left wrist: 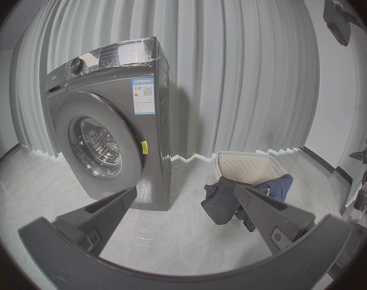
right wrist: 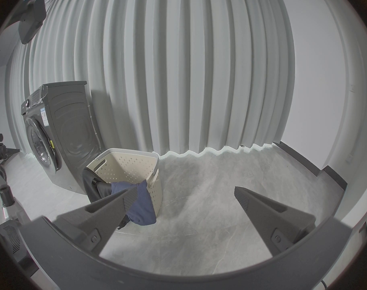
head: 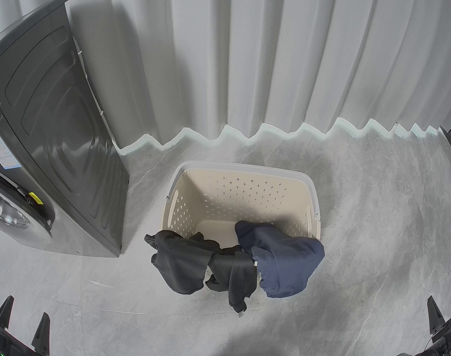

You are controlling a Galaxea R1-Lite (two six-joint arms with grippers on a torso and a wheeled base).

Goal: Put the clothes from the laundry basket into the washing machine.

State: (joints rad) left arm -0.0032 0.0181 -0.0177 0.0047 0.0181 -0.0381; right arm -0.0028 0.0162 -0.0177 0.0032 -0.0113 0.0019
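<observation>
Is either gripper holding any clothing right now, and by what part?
Nothing is held. The left gripper and right gripper are both open and empty; the clothes hang over the laundry basket rim.

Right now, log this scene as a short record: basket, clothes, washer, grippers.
laundry basket: cream, standing on the floor
washing machine: dark grey, to the basket's left, door looks shut
black garment: draped over the basket's near rim, hanging outside
navy garment: beside it, over the same rim
left gripper: open, empty, short of the basket
right gripper: open, empty, short of the basket
</observation>
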